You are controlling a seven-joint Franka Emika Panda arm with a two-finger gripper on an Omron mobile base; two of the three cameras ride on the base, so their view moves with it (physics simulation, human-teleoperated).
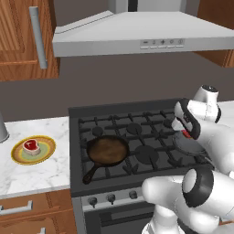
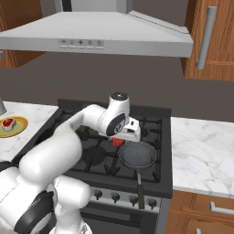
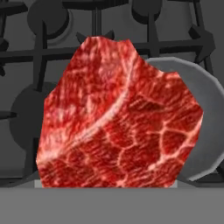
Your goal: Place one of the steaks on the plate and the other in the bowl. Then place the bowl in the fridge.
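Note:
One steak [image 1: 31,145] lies on the yellow-rimmed plate [image 1: 20,156] on the marble counter left of the stove; the right base view shows that steak [image 2: 7,123] and plate [image 2: 18,128] at its far left. My gripper [image 2: 119,140] hangs over the stove's right side, shut on the second steak [image 3: 118,122]. In the hand view the meat hides the fingertips. From the left base view only a red sliver of that steak [image 1: 186,134] shows under the hand. The bowl and the fridge are out of view.
A dark frying pan [image 1: 107,151] with a handle sits on the front-left burner. A grey pan [image 2: 137,154] rests on the front-right burner, just below and right of my hand. The range hood [image 1: 137,34] overhangs the stove. Marble counter [image 2: 201,151] extends to the right.

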